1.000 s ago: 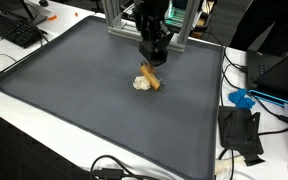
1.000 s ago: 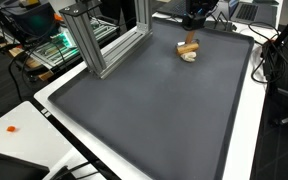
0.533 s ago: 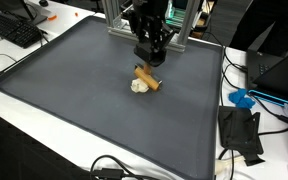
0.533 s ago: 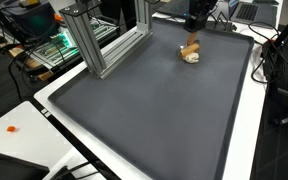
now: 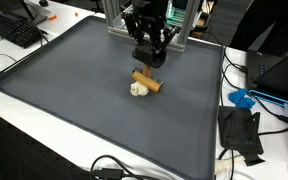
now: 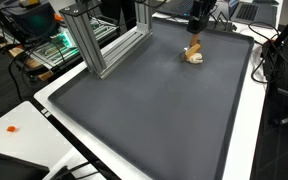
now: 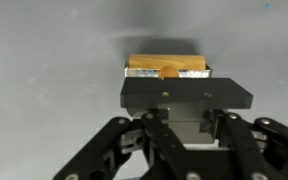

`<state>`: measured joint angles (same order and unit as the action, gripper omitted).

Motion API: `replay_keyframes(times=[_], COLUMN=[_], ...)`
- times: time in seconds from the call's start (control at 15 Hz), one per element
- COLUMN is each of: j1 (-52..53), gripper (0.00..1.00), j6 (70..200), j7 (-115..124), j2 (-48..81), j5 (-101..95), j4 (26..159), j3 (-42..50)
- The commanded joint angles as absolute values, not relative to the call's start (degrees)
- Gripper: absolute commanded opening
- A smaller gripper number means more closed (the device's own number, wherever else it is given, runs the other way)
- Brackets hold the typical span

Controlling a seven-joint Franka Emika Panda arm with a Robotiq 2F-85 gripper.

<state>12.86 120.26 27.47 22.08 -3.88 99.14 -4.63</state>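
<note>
Nearest me in an exterior view, a loop of black cable (image 5: 112, 168) lies on the white table edge (image 5: 24, 115), just off the near rim of the dark grey mat (image 5: 74, 95). To the right of the mat sit a black bracket-like part (image 5: 242, 132) and, a little farther back, a small blue object (image 5: 241, 98).

Past the middle of the mat is what I am working on: a short wooden piece (image 5: 148, 82) with a pale, whitish lump (image 5: 137, 89) at its left end. The gripper (image 5: 149, 62) stands straight above it, and in the wrist view its jaws are drawn in narrow, pinching the wooden piece's handle from both sides. The piece looks held slightly above the mat, though from these angles I cannot tell for sure whether the lump touches the surface.

Behind the arm, along the far edge, stands an aluminium frame (image 6: 104, 45). At the far left corner, off the mat, lies a black keyboard (image 5: 16, 30).
</note>
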Motion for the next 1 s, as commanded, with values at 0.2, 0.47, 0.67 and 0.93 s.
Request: replay_keyframes(times=[0.2,0.47,0.67,0.93], j1=[13.68,13.51,13.11,12.73], gripper=[0.22,0.22,0.22,0.22], j6=[117.88,116.17,115.53,116.66], j7=[22.52,17.59,11.79,5.89], j2=[20.94,20.56,20.87,21.76], j5=[-4.94,-5.16,-6.62,-7.8], j4=[98.28,97.49,97.07,97.04], j3=[-4.85,-5.28,-5.47,-5.63])
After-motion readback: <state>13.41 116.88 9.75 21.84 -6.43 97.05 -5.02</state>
